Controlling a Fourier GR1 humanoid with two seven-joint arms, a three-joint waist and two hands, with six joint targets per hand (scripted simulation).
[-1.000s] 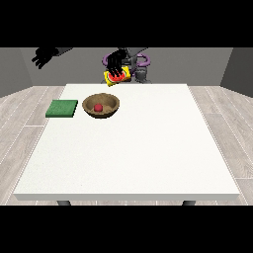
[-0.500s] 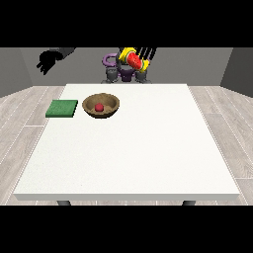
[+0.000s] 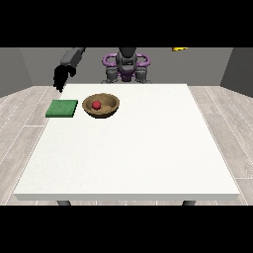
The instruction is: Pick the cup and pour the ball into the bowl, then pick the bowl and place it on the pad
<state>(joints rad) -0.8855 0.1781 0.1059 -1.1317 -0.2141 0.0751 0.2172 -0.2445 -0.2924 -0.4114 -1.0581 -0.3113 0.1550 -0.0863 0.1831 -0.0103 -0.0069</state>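
the wooden bowl [image 3: 101, 105] sits on the white table [image 3: 133, 148] toward the far side, with the red ball [image 3: 96, 105] already resting inside it, so the pouring step looks done and what remains is carrying the bowl to the pad. the green pad [image 3: 62, 108] lies flat just beside the bowl, toward the view's left, with a narrow strip of table between them. the hand at the view's left [image 3: 61, 77] hangs above the table's far left corner, fingers pointing downward and holding nothing; how far they are spread i cannot tell. it is beyond the pad and up-left of the bowl, so the bowl lies nearer the camera and toward the view's right of those fingers. a scrap of yellow [image 3: 179, 48] shows at the upper right edge, perhaps the cup; the other hand is not visible. the visible hand is clearly the nearer one for the bowl.
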